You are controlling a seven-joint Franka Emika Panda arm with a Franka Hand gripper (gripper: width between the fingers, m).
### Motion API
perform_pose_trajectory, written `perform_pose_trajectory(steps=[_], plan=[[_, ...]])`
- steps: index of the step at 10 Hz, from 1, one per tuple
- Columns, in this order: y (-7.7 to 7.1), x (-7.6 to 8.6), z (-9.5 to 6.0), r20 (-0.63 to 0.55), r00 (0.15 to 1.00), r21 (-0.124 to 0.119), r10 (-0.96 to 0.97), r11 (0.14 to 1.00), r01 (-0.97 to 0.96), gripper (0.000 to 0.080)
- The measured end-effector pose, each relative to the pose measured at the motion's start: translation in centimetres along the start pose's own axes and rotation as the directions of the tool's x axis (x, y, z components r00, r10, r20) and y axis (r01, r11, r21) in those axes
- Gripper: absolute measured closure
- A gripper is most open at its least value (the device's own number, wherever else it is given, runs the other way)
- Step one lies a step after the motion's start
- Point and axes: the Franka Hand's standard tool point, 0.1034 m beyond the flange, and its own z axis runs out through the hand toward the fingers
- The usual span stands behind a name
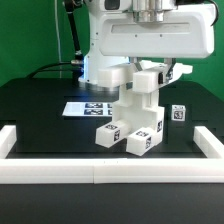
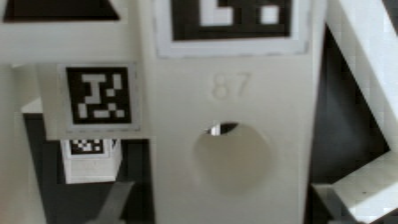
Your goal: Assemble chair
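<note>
Gripper (image 1: 143,66) is hanging at upper center of the frame, right over the chair (image 1: 135,112) standing mid-frame. Fingers are at the chair's top block, but I can't say whether it's clenching the chair or released.

Arm (image 1: 108,62): cased in smooth, glossy white shells with rounded edges. At its end a wide, boxy white casing (image 1: 165,40) is seen, topped by a grey metal cylinder (image 1: 150,8). Thin black cables (image 1: 75,42) are noted along its flank on the exterior view's left.
</note>
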Motion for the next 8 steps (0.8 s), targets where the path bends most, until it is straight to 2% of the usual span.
perform_pose_trajectory(steps=[5, 8], plan=[[0.37, -0.53, -0.02, -0.007, 1.0, 0.005, 0.004, 1.0, -0.004, 0.051], [0.1, -0.64, -0.04, -0.023, 1.0, 0.013, -0.003, 1.0, 0.003, 0.051]])
